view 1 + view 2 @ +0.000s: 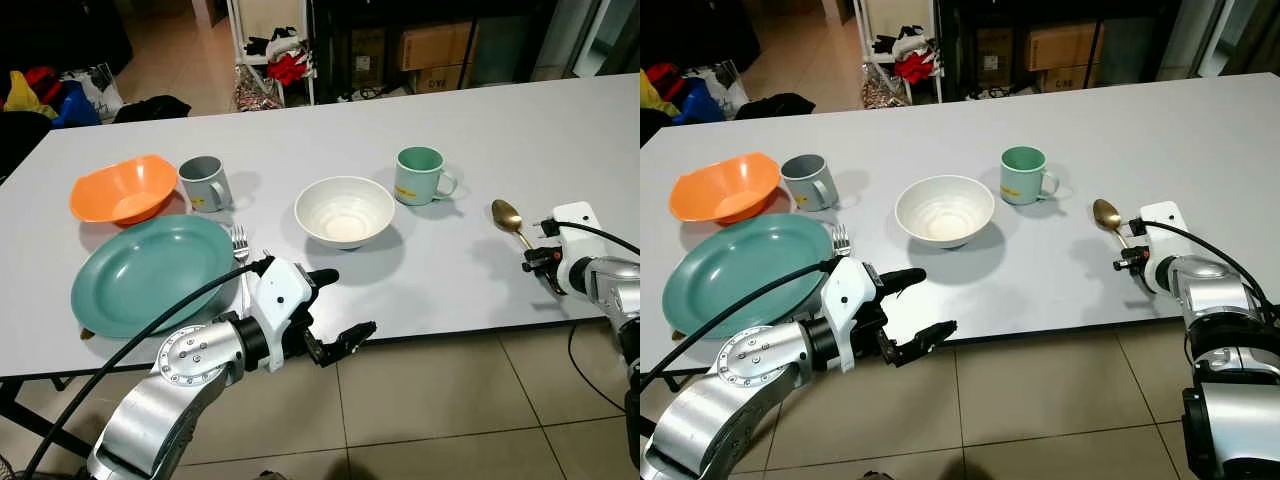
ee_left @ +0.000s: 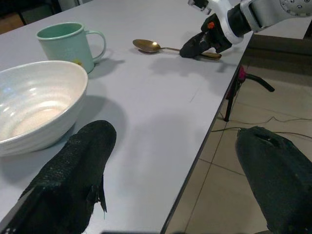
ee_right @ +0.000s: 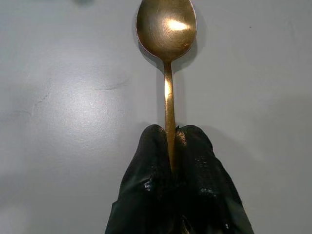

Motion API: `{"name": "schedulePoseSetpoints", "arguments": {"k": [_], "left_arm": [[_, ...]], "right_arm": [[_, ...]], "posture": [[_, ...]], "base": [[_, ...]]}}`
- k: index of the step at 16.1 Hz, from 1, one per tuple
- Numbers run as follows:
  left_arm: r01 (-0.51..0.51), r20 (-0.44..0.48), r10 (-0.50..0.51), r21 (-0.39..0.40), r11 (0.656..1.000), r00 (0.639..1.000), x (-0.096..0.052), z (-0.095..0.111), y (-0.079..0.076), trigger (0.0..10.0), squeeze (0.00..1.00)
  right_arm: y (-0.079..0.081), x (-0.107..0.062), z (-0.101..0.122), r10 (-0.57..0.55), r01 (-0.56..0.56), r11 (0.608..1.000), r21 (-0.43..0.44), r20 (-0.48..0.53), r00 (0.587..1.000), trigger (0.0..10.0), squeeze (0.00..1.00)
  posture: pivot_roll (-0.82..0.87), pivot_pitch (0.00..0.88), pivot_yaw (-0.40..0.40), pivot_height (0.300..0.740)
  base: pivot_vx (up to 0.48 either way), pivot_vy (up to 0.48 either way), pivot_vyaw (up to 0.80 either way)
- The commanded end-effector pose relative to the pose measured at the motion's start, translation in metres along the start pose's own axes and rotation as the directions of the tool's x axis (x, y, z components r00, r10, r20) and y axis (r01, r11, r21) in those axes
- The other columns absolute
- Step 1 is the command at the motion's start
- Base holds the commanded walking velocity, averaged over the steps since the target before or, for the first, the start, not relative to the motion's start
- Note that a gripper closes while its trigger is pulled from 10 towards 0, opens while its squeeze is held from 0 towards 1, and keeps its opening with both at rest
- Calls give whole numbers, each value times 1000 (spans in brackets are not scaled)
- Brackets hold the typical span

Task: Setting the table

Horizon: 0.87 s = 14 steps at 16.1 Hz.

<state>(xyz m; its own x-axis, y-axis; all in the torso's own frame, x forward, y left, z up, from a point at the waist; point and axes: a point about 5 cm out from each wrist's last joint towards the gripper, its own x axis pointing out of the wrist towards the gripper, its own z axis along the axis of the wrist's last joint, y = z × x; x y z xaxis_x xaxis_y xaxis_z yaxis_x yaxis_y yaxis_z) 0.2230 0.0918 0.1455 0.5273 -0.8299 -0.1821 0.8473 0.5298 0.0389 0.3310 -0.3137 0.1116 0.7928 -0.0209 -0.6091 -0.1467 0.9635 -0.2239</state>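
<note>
A: where's the spoon (image 3: 166, 29) rn?
B: flat on the surface (image 1: 560, 140), right pincer (image 3: 171, 146) clamped on its handle. Left pincer (image 1: 347, 304) hangs wide open at the near edge, by the bowl (image 1: 345, 210).

Gold spoon (image 3: 166, 29); teal plate (image 1: 145, 272); orange bowl (image 1: 122, 187).

L silver arm reaches in low from the near edge, its black two-fingered left gripper (image 1: 338, 304) spread wide, one finger over the tabletop, other past the edge. R silver arm bent at far right, black right gripper (image 3: 171, 146) pinched tight on a thin gold spoon handle (image 3: 168, 109), wrist low.
</note>
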Motion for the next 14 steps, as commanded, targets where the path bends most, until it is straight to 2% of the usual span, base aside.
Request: {"name": "schedulePoseSetpoints", "arguments": {"k": [1,2,5,6,7,8,10,11,12,14], "left_arm": [[3,-4,-3,15,1000,1000,0,2,2,10000,0],[3,-4,-3,15,1000,1000,0,2,2,10000,0],[5,-3,-5,14,1000,1000,1,2,1,10000,0],[3,1,-3,17,1000,1000,1,3,1,10000,0],[-24,25,24,15,1000,999,0,6,3,10000,0],[-48,44,47,12,999,998,-2,9,4,10000,0],[-183,121,187,-42,982,975,-10,18,13,10000,0],[-346,159,355,-82,935,921,-20,24,20,10000,0],[-401,169,412,-94,911,896,-26,26,22,10000,0],[-580,157,590,-108,807,792,-48,23,21,10000,0]], "right_arm": [[-1,0,-6,3,-3,1000,-8,-47,999,10000,694],[-1,0,-7,3,-3,1000,-4,-45,999,10000,996],[-3,0,-6,-1,1,1000,-5,-34,999,10000,1000],[-6,-2,-4,-12,11,1000,-29,-26,1000,10000,1000],[-13,-8,9,-12,14,998,-60,27,1000,10000,1000],[-15,-14,18,0,4,999,-53,67,998,10000,1000],[-9,-38,45,95,-91,995,-31,208,973,10000,1000],[17,-61,59,205,-207,978,-31,319,925,10000,1000],[30,-70,62,246,-249,968,-40,362,899,10000,1000],[84,-92,57,348,-349,932,-100,522,779,10000,1000]], "posture": [[-147,0,121,740],[-147,0,121,740],[-146,0,122,740],[-142,0,121,740],[-138,0,118,740],[-134,0,114,740],[-140,0,119,740],[-144,0,125,740],[-145,0,127,740],[-135,0,131,740]], "base": [[0,0,0],[0,0,0],[0,0,0],[0,0,0],[0,0,0],[0,0,0],[0,0,0],[0,0,0],[0,0,0],[0,0,0]]}}
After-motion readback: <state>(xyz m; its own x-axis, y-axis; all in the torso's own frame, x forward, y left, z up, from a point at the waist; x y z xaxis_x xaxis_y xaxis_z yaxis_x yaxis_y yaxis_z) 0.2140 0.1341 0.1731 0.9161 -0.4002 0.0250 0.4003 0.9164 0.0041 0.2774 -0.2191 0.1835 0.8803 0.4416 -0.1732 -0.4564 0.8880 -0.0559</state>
